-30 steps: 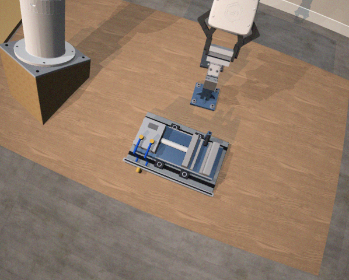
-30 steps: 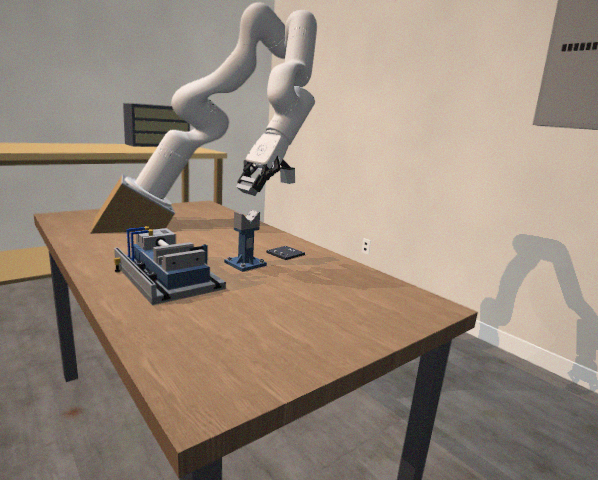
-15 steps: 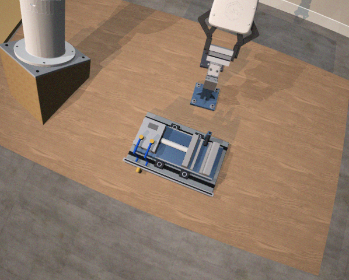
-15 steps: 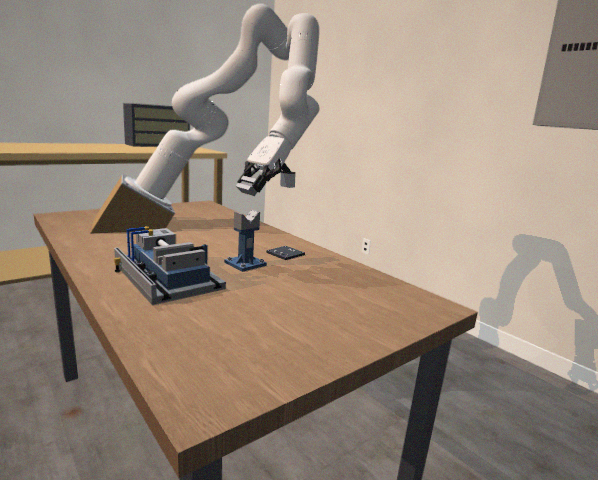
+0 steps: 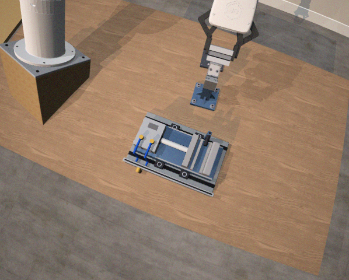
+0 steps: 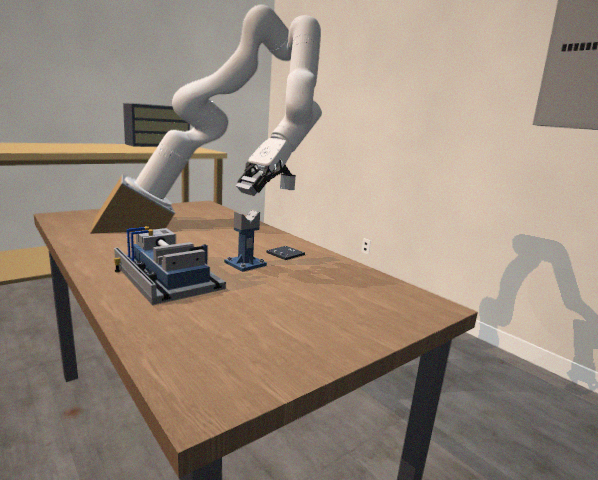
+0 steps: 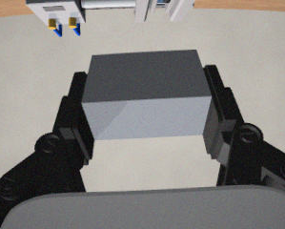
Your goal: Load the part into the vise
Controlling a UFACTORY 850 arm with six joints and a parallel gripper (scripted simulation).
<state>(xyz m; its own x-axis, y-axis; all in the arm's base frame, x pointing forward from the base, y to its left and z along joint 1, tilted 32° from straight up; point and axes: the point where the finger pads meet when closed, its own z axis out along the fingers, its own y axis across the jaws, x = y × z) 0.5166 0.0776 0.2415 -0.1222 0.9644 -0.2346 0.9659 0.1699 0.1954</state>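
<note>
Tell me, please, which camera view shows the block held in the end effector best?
The wrist view: the block fills the frame between both black fingers. The top view shows it smaller, under the end effector, with a lengthwise band. The exterior view shows only a small grey end.

Beige wall, grey floor, wooden table.
</note>
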